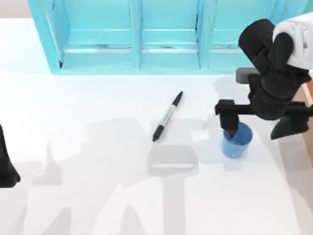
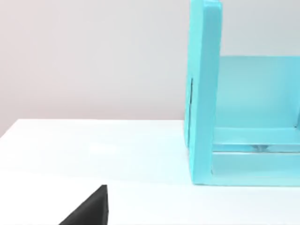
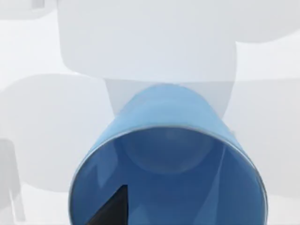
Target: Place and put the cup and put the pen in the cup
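A: Right end effector [image 1: 234,128] status?
B: It sits at the cup [image 1: 236,141], at the bench's [image 1: 98,196] right side. One black finger [image 1: 230,126] reaches down inside the cup's rim; the right wrist view shows a dark fingertip [image 3: 112,211] inside the blue wall. The other finger is in view to the right of the cup, well apart from the wall, so the gripper is open.
A: Cup pose?
B: Upright on the bench, open mouth up, directly under the right end effector. Interior looks bare apart from that fingertip.
A: Pen?
B: The pen [image 1: 167,116] lies flat on the bench, off to the left of the right end effector and well apart from the cup. It lies diagonally, one end pointing toward the turquoise shelf unit [image 1: 161,34], the other toward the near edge. Nothing touches it.
A: Left arm?
B: Parked at the bench's far left edge. Left end effector [image 1: 7,169] is far from pen and cup. Its wrist view shows one dark finger corner [image 2: 89,211], the bench and the shelf unit's end panel. Finger state: can't tell.
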{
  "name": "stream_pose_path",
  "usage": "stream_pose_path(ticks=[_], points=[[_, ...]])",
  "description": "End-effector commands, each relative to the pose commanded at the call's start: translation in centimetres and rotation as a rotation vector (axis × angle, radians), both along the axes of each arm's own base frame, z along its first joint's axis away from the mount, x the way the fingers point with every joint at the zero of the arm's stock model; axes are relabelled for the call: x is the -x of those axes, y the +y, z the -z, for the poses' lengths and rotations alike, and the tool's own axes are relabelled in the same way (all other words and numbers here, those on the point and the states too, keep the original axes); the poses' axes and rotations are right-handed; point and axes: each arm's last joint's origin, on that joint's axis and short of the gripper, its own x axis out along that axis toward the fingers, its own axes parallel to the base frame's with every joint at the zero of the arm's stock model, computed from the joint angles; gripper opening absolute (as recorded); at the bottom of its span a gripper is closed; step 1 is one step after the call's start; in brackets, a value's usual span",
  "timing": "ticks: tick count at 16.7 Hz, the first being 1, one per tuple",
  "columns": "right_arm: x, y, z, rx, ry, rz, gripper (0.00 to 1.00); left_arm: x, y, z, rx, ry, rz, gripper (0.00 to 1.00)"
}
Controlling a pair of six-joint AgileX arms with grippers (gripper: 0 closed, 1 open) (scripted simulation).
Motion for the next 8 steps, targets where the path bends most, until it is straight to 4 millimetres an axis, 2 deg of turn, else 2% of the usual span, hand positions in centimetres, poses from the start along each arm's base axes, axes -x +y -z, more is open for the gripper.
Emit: stream_pose_path(ticks=[8], points=[[-0.16,-0.03,-0.32,0.0,0.001,0.004,1.0,0.0,0.0,0.0,0.0,0.0,0.0,1.0]])
